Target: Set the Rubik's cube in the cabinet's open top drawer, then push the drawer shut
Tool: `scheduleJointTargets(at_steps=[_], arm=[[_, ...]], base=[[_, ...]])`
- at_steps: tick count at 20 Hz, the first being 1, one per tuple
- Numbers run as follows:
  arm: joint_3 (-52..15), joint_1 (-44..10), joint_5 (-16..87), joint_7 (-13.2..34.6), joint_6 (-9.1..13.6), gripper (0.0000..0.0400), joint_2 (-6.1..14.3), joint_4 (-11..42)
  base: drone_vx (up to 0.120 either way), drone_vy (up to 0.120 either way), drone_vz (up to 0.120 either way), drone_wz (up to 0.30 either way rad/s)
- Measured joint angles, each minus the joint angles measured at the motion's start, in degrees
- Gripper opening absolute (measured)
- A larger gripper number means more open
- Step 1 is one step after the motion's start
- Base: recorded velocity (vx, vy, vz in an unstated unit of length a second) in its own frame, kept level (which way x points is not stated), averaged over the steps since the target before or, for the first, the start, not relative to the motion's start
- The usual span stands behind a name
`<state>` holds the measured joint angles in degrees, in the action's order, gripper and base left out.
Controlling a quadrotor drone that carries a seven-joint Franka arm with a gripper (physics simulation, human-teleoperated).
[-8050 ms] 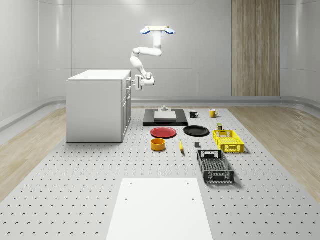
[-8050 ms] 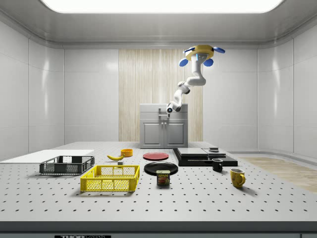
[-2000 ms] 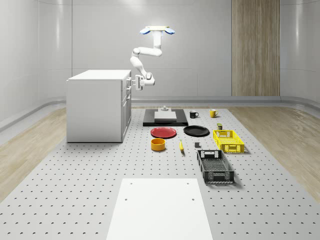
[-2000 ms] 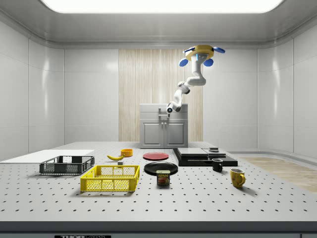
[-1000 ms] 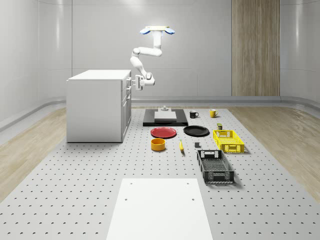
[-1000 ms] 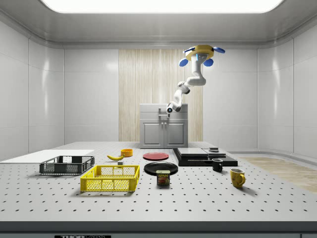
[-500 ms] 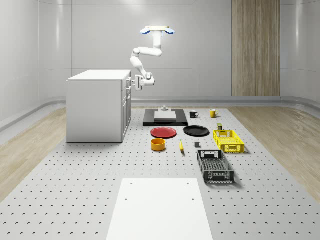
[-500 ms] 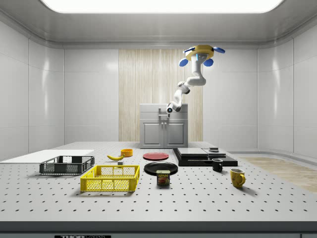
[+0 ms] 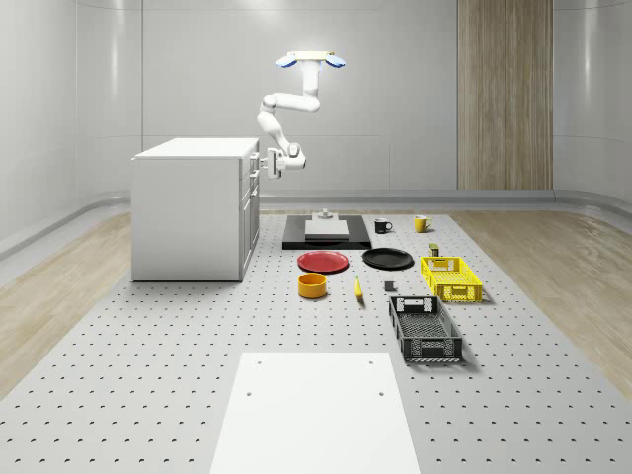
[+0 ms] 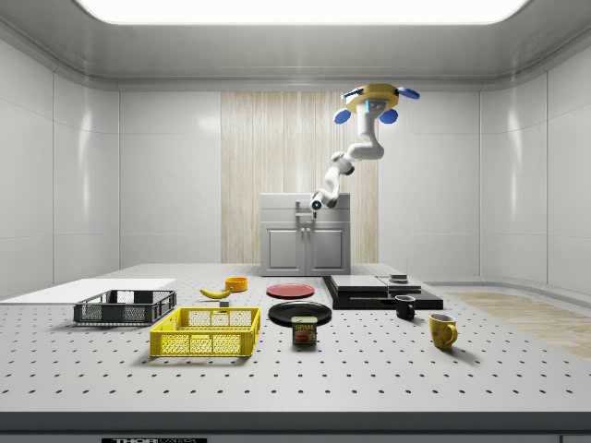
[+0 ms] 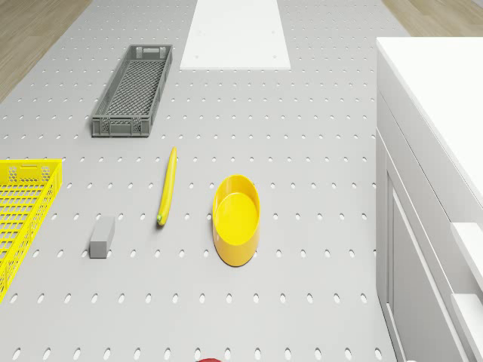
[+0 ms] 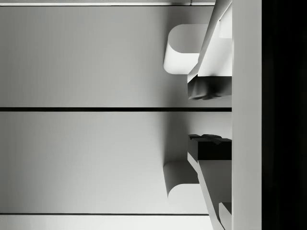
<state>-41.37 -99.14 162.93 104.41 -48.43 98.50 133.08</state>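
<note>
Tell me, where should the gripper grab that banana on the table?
Across its middle, from straight above. The banana lies flat on the table, long and slim, so a narrow grasp should span its width; the yellow bowl beside it sits apart, leaving room.

- The cabinet (image 9: 188, 209) is finished in smooth matt white.
- The table (image 9: 148, 375) is rendered as perforated grey metal.
- A glossy sheen is seen on the yellow bowl (image 11: 236, 219).
- The grey crate (image 11: 133, 90) looks like meshed plastic.
</note>
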Motion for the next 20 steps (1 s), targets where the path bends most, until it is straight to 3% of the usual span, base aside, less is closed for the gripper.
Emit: scheduleJointTargets(at_steps=[20], arm=[[0.0, 0.0, 0.0, 0.0, 0.0, 0.0105, 0.0, 0.0]], base=[[0.0, 0.0, 0.0, 0.0]])
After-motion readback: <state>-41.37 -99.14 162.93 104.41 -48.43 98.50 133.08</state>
